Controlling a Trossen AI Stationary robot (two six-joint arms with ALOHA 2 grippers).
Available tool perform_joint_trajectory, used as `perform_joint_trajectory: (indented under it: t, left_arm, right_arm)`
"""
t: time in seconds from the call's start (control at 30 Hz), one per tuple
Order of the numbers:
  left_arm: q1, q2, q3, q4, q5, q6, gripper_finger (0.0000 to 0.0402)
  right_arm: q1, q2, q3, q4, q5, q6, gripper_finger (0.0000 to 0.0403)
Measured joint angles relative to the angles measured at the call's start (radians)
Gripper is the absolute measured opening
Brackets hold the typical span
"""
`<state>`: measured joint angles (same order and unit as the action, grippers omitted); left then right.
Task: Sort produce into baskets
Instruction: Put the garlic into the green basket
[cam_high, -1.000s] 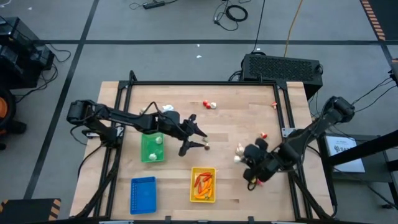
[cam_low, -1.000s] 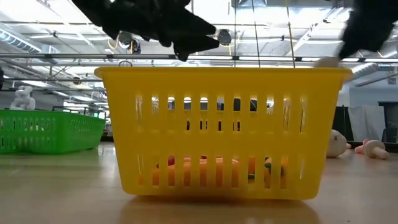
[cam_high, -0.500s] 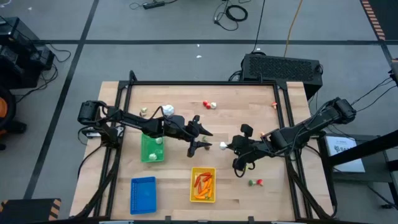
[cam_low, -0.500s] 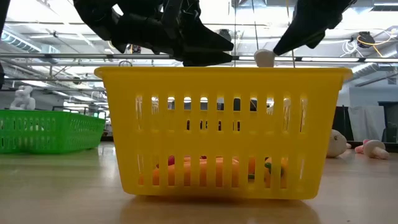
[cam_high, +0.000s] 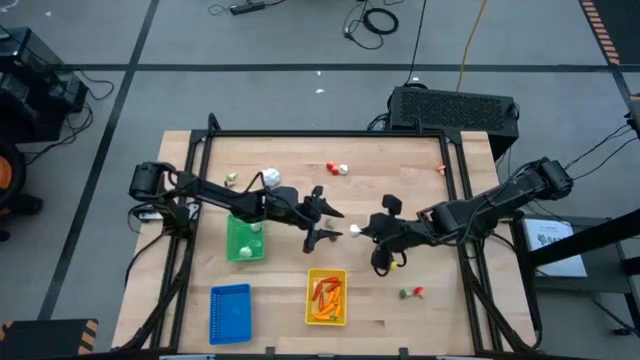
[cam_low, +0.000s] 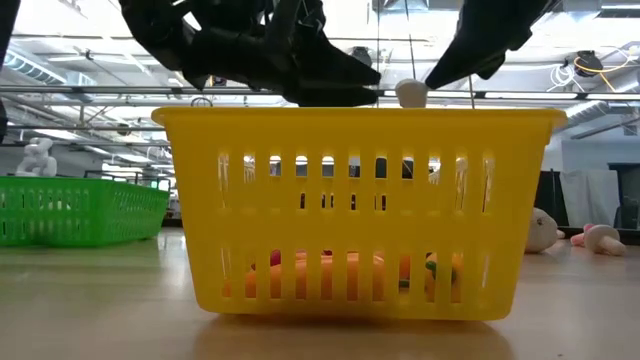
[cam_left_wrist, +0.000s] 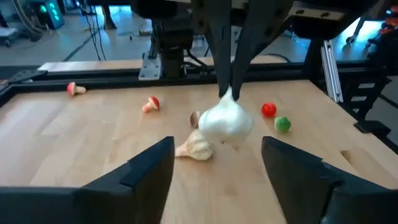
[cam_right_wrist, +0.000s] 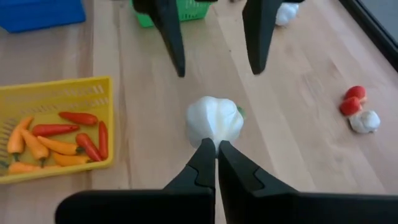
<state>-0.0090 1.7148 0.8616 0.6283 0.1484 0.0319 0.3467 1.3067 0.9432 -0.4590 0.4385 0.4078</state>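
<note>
Right tool (cam_high: 358, 231) has its fingers pressed together, pinching a white garlic bulb (cam_high: 354, 231) by its stem, holding it above the middle of the table (cam_high: 400, 195). Left tool (cam_high: 333, 225) faces it with fingers spread, one on each side of the bulb and not yet touching, as the left wrist view shows. We read this as a handover in mid-air, since the green basket (cam_high: 246, 240) with its white bulb sits on the left arm's side, toward the table's left edge.

To do it well, we want the left tool to slide forward until the bulb's round body sits squarely between its pads, then close on the widest part, not the tip. Only once that grip is firm should the right tool let go and back away along its own line, so it does not knock the bulb.

The yellow basket (cam_high: 327, 297) of peppers and carrots sits by the near edge, the blue basket (cam_high: 230, 313) beside it, and loose pieces lie near the far and right edges.
</note>
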Motion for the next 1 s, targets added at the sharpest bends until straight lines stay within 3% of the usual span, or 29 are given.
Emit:
perform_joint_trajectory:
  t: [0.23, 1.0]
  left_arm:
    - [-0.002, 0.001, 0.000, 0.069, -0.023, -0.001, 0.0312]
    - [-0.024, 0.063, 0.052, 0.088, -0.049, -0.017, 0.0315]
  right_arm:
    - [-0.003, 0.000, 0.000, 0.032, 0.001, -0.019, 0.0000]
    - [-0.058, 0.000, 0.000, 0.145, -0.022, -0.132, 0.0000]
